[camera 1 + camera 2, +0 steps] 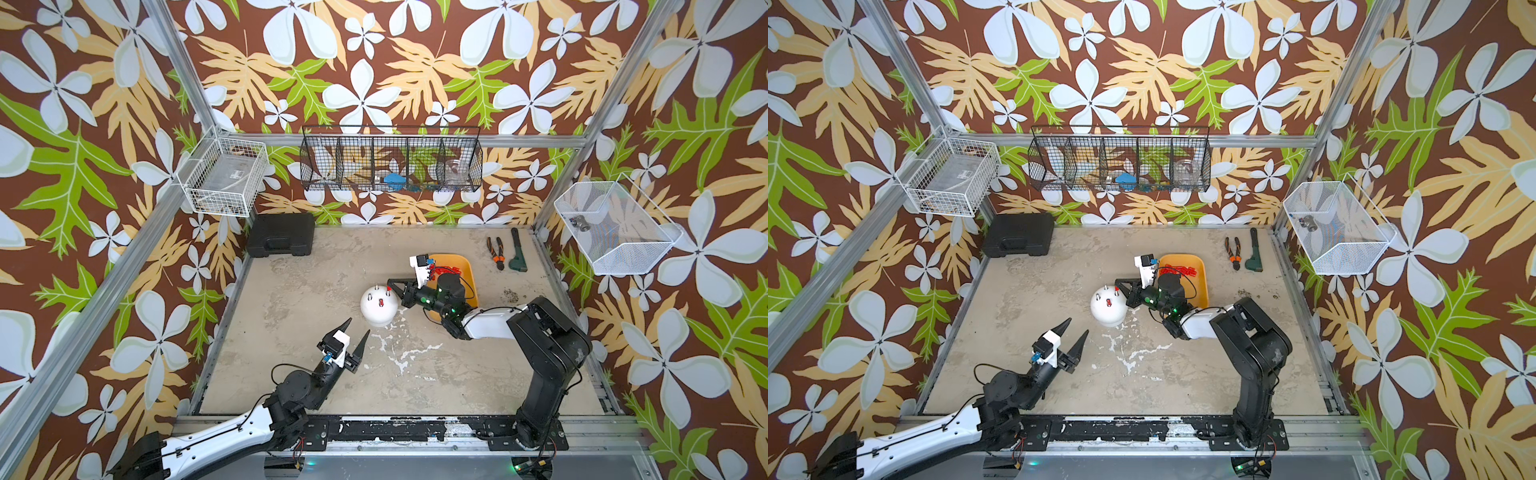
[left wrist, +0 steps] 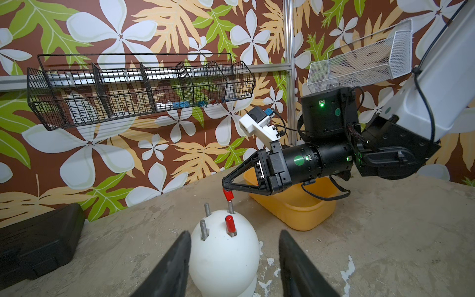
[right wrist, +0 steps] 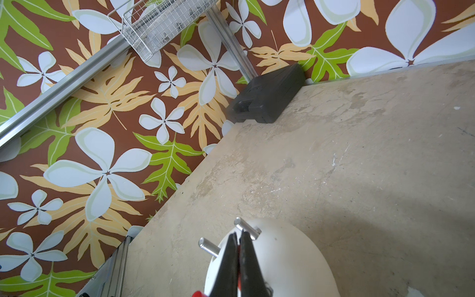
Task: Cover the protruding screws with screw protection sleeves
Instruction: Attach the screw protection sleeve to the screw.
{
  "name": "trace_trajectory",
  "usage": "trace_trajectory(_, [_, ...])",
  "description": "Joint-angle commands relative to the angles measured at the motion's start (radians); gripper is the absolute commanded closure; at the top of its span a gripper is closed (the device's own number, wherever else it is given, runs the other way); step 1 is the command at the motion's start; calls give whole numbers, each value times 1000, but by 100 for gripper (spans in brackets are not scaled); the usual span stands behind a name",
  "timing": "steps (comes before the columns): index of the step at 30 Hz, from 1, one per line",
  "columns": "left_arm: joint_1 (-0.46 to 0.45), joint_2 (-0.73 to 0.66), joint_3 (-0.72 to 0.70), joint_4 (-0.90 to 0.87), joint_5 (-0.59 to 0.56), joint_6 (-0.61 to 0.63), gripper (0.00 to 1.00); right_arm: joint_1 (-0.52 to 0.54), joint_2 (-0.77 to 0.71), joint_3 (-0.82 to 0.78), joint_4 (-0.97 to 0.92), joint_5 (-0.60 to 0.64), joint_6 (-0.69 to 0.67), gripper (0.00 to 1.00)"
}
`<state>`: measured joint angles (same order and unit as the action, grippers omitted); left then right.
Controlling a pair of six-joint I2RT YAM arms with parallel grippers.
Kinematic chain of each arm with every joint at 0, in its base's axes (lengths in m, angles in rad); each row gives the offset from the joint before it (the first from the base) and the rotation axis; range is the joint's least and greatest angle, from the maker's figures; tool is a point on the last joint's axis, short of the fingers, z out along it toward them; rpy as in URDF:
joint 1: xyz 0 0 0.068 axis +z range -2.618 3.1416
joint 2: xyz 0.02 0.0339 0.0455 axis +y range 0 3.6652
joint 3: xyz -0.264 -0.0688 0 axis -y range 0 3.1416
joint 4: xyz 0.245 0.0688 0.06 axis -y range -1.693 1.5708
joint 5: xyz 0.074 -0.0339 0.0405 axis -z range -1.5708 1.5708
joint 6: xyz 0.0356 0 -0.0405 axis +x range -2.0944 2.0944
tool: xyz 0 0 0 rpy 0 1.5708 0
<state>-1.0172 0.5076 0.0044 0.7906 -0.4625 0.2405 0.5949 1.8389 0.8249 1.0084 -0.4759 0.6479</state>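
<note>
Looks like the second sleeve going on. Pinches a small bright red cylindrical plastic sleeve [image 2: 227, 196] by its upper end between the tips of the black right claw [image 2: 225, 186], pressed together on it, directly over a thin grey threaded metal screw [image 2: 231, 207] on the white rounded dome [image 2: 223, 257], on the side toward the orange plastic tub [image 2: 295, 213]. Hangs near upright, long axis close to vertical with a slight lean, open mouth down at the screw tip. Cannot tell whether mouth and tip touch or sit just apart. Shows a seated red sleeve [image 2: 229, 223] upright on the dome's robot-facing side, plus a bare screw [image 2: 207, 209] and another bare screw [image 2: 203, 229], both pointing up and slightly outward. Has the dome standing mid-way across the mottled beige table [image 2: 385, 244], with the spare red sleeves [image 1: 1179, 271] lying in the tub near it. Holds the black left claw [image 1: 358, 327] spread and empty, near the dome on the robot's side, not touching it. Calls next, by judgement, for lining the sleeve's bore up with the screw's axis, pressing straight down along it, then letting go. Needs care: little margin between thin screw and small bore, so a tilted sleeve may catch on the thread or slip from the pinch.
</note>
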Motion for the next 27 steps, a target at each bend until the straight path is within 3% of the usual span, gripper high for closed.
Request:
trace_trajectory(1, [-1,2,-64,29,8,7,44,2,5,-4,38,-17,9,100])
trace_trajectory(27, [0,15,-61,34,14,8,44,9,-49,-77,65,0,-24,100])
